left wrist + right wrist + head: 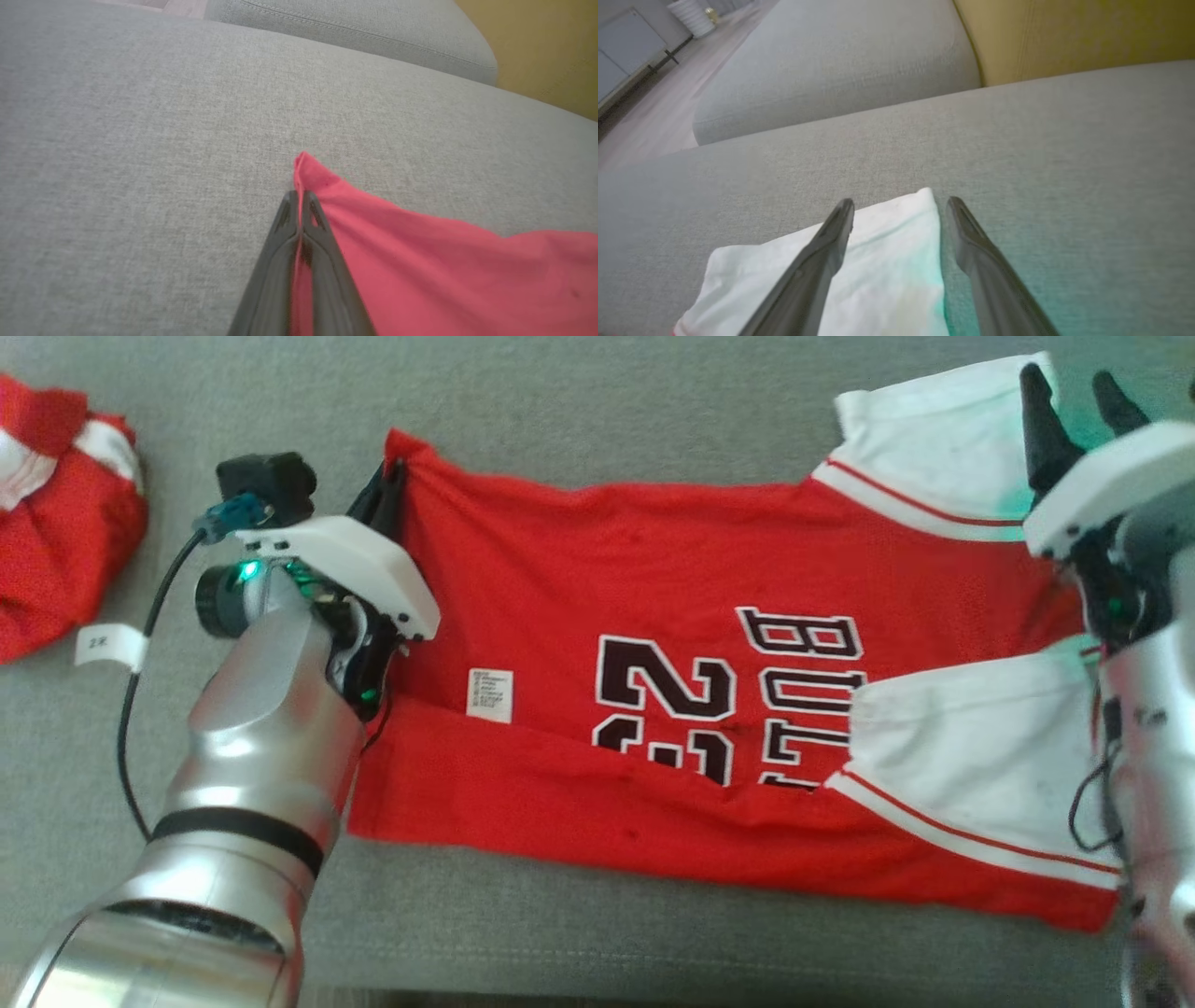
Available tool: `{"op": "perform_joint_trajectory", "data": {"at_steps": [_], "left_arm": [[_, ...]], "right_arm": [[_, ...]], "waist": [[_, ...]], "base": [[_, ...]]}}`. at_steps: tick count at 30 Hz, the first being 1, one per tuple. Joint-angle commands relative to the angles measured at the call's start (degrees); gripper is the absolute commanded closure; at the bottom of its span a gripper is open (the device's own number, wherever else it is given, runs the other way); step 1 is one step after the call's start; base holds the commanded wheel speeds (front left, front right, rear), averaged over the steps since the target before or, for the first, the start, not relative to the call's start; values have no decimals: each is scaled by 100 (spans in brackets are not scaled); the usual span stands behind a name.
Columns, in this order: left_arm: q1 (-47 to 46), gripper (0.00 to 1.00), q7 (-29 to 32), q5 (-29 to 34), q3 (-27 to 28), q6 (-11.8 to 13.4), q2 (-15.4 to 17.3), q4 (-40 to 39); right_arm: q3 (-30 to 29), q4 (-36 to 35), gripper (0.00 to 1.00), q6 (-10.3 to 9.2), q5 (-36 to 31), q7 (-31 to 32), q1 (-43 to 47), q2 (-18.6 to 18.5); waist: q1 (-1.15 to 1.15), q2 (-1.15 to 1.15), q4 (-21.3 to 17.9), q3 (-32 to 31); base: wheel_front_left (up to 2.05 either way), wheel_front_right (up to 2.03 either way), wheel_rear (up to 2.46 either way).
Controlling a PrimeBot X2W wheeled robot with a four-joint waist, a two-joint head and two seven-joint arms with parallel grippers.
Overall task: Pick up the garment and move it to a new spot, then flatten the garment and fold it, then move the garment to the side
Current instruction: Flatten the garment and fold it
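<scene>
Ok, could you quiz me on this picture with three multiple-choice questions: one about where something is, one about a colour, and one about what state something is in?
1. Where does the left end effector grip the jersey? A. a white sleeve; B. a red hem corner; C. the number.
2. What colour are the sleeves? A. white; B. black; C. yellow.
3. The right end effector is: A. shut on cloth; B. holding a hanger; C. open over a sleeve.
Answers: B, it is clamped shut on the red corner; A, both sleeves are white with thin red stripes; C, its jaws stand apart above white cloth.
</scene>
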Motion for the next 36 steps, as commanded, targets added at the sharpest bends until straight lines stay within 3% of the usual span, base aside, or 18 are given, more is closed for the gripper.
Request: {"op": "perform_joint_trajectory", "data": {"at_steps": [1,11,12,13,14,23,30,36], "left_arm": [[-248,100,-84,-44,53,-13,170,-153],[-362,100,-159,-429,-380,-35,137,-262],[-357,100,-164,-470,-416,-35,136,-262],[-356,100,-168,-506,-444,-36,136,-255],[-358,100,-172,-536,-462,-36,136,-246],[-185,100,-195,-565,-268,-11,240,-463],[465,100,-196,-478,28,12,465,-1128],[1013,100,-197,-518,197,13,625,-1539]], "right_arm": [[145,36,0,40,-11,-24,-252,-54],[310,1880,0,40,-391,70,-1253,-222],[340,1999,52,40,-375,112,-1288,-207],[371,2081,91,40,-365,111,-1324,-204],[404,2145,100,40,-356,88,-1354,-207],[994,1810,100,40,124,-520,-1329,-171],[1514,659,100,40,907,-687,-535,-500],[1392,-611,100,40,1438,-699,437,-814]], "waist": [[-1,0,148,153],[-1,0,293,276],[-1,0,297,268],[-1,0,299,261],[-1,0,300,254],[-1,0,203,0],[-1,0,86,-314],[-1,0,-18,-534]], "base": [[0,0,0],[0,0,0],[0,0,0],[0,0,0],[0,0,0],[0,0,0],[0,0,0],[0,0,0]]}}
